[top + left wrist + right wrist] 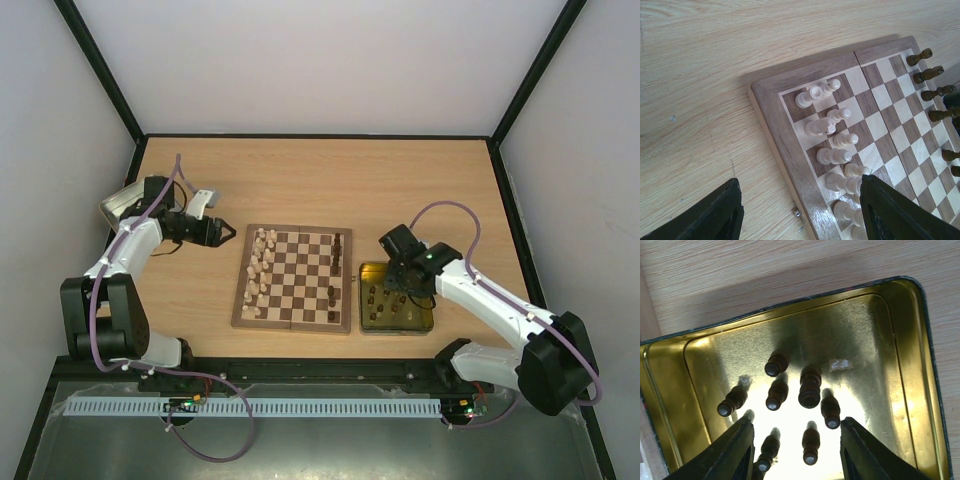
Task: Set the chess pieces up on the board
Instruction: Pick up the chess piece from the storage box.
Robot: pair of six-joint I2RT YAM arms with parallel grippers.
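The board (pixel 295 270) lies mid-table. Cream chess pieces (pixel 258 270) stand in its two left columns, and a few dark ones (pixel 337 255) stand along its right side. My left gripper (pixel 225 235) hovers open just off the board's far left corner. The left wrist view shows its fingers (pixel 715 215) wide apart over the board's border (pixel 790 90) and cream pieces (pixel 832 156). My right gripper (pixel 398 290) hangs over the gold tin (pixel 425 318). In the right wrist view it (pixel 796 450) is open above several upright dark pieces (pixel 810 387) in the tin (pixel 900 340), gripping none.
A silver tin (pixel 118 200) sits at the far left behind the left arm, with a small white object (pixel 203 200) beside it. Dark-framed walls close in the table on three sides. A black rail (pixel 320 370) runs along the near edge.
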